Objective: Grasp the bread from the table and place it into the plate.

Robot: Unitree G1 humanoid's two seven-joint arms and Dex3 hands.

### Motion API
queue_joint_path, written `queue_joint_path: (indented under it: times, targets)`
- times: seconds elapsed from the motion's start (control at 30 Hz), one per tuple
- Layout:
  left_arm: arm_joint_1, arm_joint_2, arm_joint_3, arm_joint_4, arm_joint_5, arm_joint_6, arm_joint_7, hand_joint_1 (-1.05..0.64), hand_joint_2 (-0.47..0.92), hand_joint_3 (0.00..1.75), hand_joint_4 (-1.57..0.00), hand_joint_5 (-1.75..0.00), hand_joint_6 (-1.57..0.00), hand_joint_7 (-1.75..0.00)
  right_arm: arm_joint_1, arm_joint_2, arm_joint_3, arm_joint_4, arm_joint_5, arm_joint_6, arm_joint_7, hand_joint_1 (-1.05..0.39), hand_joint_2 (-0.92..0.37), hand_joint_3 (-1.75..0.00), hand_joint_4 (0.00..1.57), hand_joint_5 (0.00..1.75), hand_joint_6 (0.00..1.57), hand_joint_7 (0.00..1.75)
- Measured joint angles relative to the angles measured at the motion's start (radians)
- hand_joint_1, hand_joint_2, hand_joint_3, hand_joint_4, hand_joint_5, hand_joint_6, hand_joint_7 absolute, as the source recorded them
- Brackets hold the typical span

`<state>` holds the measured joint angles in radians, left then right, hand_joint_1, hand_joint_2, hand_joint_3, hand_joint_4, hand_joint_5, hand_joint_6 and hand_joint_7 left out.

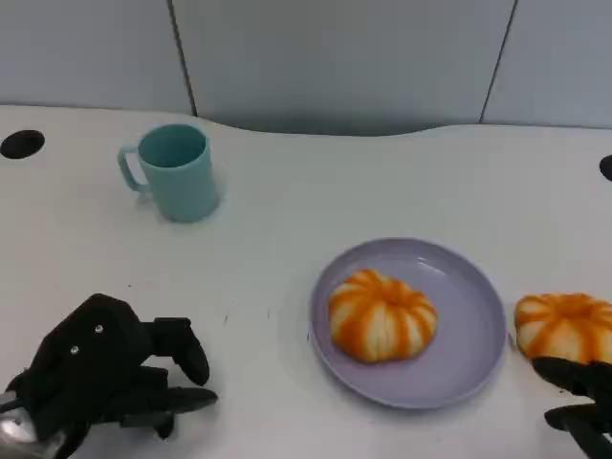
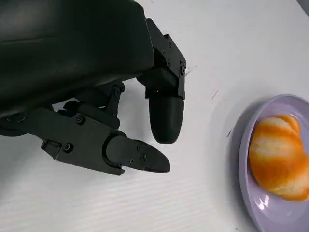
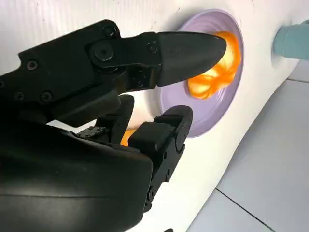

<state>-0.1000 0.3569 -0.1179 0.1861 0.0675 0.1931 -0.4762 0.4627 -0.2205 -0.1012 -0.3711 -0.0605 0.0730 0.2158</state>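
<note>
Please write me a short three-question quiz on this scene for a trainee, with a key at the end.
1. True or false: the plate already holds one bread.
2. Which hand is nearest the bread on the table? A) left hand B) right hand C) neither, both are equally far
3. Fill in: the teal ___ stands upright at the far left part of the table.

Key:
1. True; an orange-striped bread lies on the purple plate.
2. B; the right hand's fingers are just at the near side of that bread, while the left hand is over the table well to the left of the plate, holding nothing.
3. Mug.
</note>
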Motion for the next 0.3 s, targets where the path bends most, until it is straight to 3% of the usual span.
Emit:
queue_joint_path:
  times: [0.3]
  targets:
    - [-0.006,-0.004,0.007,0.025,-0.023,-0.020,0.000,-0.36,0.92,0.07,-0.64,-1.75,-0.49,-1.75,-0.001,-0.002,0.000,0.002,-0.009,-0.004,-0.004,-0.39,-0.92,-0.38,0.48,0.71,0.73,0.02]
